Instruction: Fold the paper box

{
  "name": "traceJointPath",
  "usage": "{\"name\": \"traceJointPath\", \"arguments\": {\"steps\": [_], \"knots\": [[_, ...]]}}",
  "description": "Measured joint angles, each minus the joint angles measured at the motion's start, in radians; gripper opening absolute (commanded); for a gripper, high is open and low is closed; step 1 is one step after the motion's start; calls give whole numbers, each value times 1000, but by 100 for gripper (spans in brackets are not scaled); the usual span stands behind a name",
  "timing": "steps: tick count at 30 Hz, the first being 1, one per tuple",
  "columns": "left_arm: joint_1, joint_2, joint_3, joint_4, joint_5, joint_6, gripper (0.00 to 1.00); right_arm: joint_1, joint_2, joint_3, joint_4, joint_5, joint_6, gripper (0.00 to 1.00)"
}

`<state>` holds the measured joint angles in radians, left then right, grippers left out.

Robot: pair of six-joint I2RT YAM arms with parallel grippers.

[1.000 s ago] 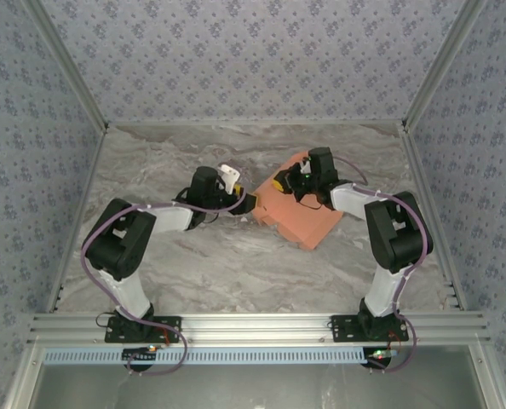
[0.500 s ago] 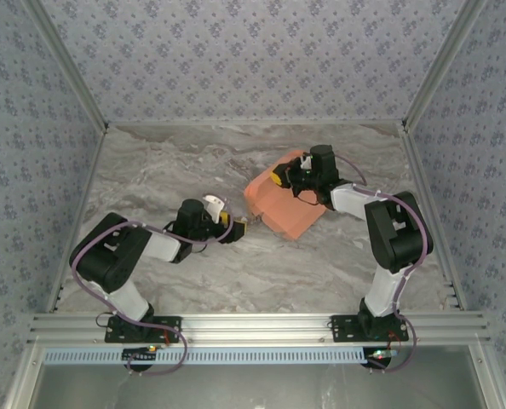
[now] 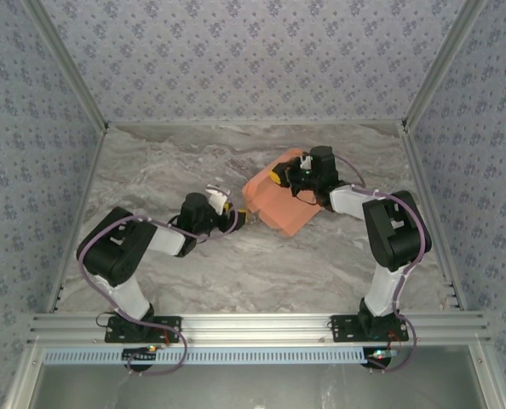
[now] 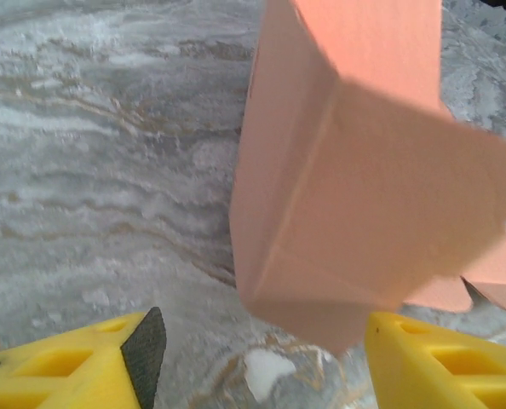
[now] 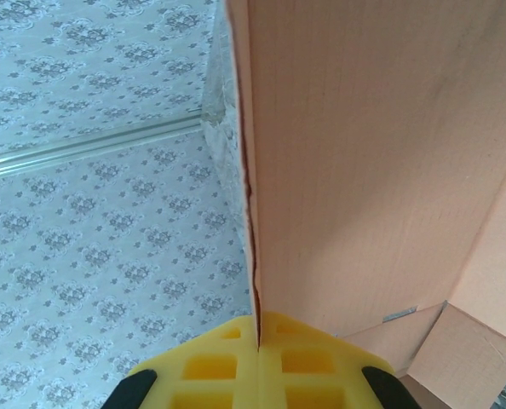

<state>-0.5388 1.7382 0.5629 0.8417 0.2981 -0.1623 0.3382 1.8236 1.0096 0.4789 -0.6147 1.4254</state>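
Note:
The salmon-orange paper box [image 3: 280, 203] is held off the marble table in the middle, partly folded with loose flaps. My right gripper [image 3: 289, 177] is shut on its upper edge; in the right wrist view the yellow fingers [image 5: 210, 366] pinch the box wall [image 5: 381, 153] edge-on. My left gripper [image 3: 241, 215] sits low at the box's lower left corner. In the left wrist view its yellow fingers [image 4: 74, 366] stand open, with the box corner [image 4: 338, 247] hanging just ahead between them, not gripped.
The marble tabletop [image 3: 236, 273] stretches around both arms. Patterned walls [image 3: 253, 60] enclose the back and sides, with aluminium rails [image 3: 253, 324] along the near edge.
The left gripper let go of the box, drew back toward the near left, then came forward again to the box's lower left corner. The right gripper lifted the box slightly up and back.

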Motion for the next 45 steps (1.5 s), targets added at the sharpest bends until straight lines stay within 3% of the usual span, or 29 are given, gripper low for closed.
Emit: {"name": "traceJointPath", "arguments": {"steps": [5,16,37,45], "knots": [[0,39,49,1,5,15,44,12,3,-4,3,1,0,0],[-24,58,65,-4,-13,13,43,35,22,-23,48,25,12,0],[-138,117,121,18,-275,-57,45,97,-21,-163,204,220,92,0],[-144,119,158,-30,-379,-98,35,150,-71,-219,209,335,119,0]]}}
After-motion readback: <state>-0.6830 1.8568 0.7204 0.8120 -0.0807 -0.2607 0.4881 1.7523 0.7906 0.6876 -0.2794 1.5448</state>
